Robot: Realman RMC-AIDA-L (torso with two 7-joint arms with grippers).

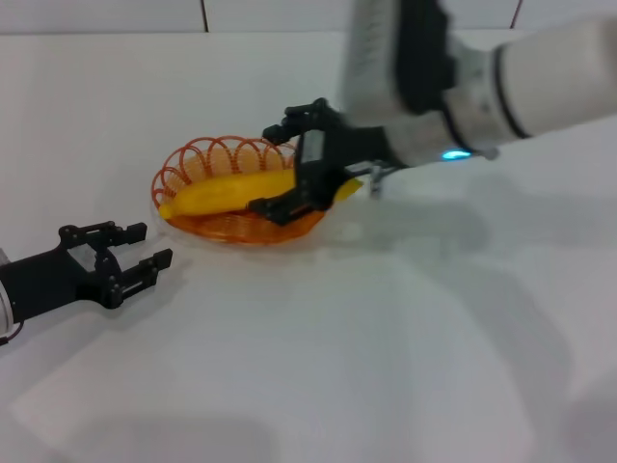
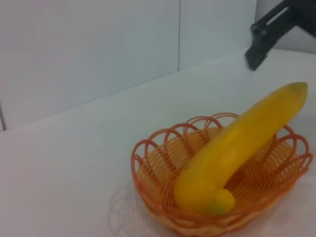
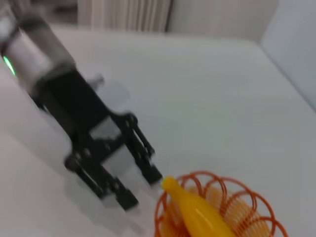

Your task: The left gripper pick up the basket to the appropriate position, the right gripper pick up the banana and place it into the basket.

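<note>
Banana [image 1: 231,191] in basket [image 1: 198,157]; below open right fingers [image 1: 280,207]

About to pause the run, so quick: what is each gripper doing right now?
Left gripper: open, empty, on the table beside the basket.
Right gripper: open over the banana, which lies in the basket.

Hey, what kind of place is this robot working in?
Probably a lab or test bench: a bare white table, plain panelled wall, and only a banana in a basket.

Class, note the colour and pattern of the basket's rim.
The basket is orange looped wire with a scalloped rim, seen best in the left wrist view.
</note>
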